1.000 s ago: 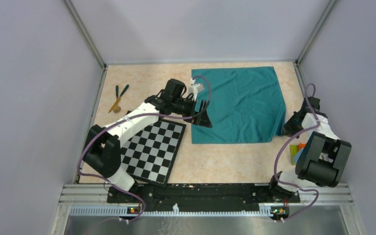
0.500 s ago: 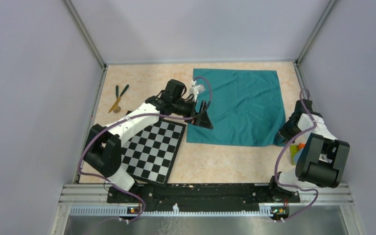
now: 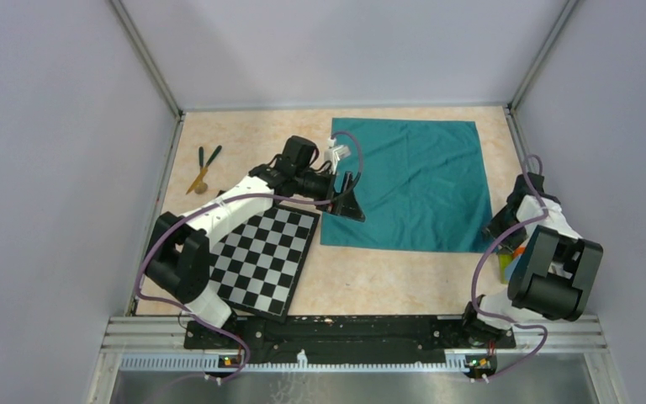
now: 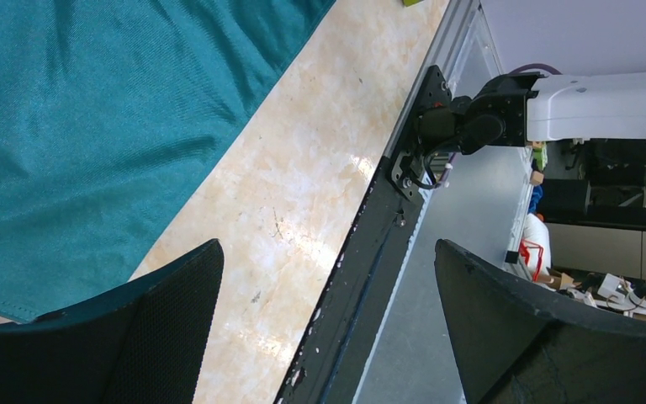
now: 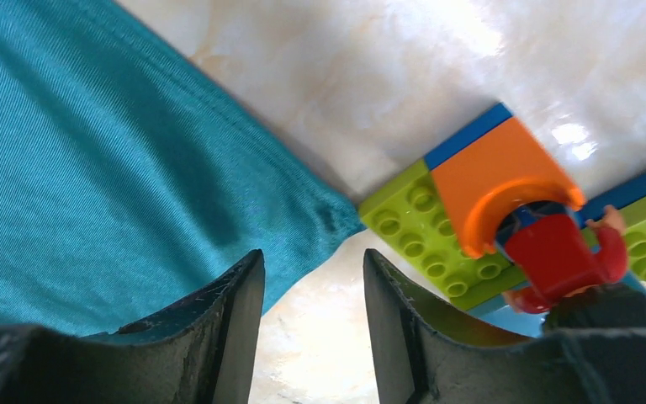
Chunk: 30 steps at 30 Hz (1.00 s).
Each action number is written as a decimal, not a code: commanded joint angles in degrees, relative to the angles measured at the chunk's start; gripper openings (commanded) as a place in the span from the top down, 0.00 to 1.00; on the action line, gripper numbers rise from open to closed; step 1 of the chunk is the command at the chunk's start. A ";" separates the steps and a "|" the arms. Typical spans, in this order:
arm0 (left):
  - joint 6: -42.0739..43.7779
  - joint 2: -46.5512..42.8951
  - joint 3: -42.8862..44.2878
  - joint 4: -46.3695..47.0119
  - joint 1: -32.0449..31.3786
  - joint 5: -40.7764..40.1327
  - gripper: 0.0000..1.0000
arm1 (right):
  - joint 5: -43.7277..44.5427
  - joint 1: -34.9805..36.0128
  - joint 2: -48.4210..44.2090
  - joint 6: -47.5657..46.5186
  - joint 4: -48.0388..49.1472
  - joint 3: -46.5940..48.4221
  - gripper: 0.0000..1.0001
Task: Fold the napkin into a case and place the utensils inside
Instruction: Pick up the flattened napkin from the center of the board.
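Observation:
The teal napkin (image 3: 404, 185) lies spread flat, roughly square, right of the table's middle. My left gripper (image 3: 349, 198) hovers at its near-left corner, jaws wide open and empty; in the left wrist view the napkin (image 4: 92, 126) fills the upper left, beyond the left gripper (image 4: 328, 248). My right gripper (image 3: 498, 225) sits by the near-right corner, open. In the right wrist view the right gripper (image 5: 313, 257) has only bare table between its fingers, and the napkin (image 5: 118, 168) ends in a corner just ahead of them. The utensils (image 3: 203, 168) lie together at the far left.
A checkerboard mat (image 3: 261, 257) lies near left, under my left arm. Toy blocks (image 3: 511, 259) with a small figure sit by the right wall; in the right wrist view the blocks (image 5: 420, 223) are just right of the napkin's corner. Walls enclose the table on three sides.
My right gripper has opened and let go of the napkin's near-right corner. The napkin's raised right edge was drawn out and now lies flat. The left arm has barely moved.

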 commanded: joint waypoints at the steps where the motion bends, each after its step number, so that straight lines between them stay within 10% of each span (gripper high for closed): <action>1: -0.23 0.11 0.01 2.29 0.71 2.25 0.01 | 2.29 -1.37 -0.06 -2.00 0.78 2.70 0.53; 16: -0.08 0.13 0.01 2.18 1.02 2.31 0.01 | -1.41 -3.02 6.91 -3.95 7.43 -0.55 0.56; 30: 0.33 0.84 -0.46 2.13 1.32 1.08 0.01 | -5.60 -2.51 1.59 -2.56 7.41 -1.03 1.00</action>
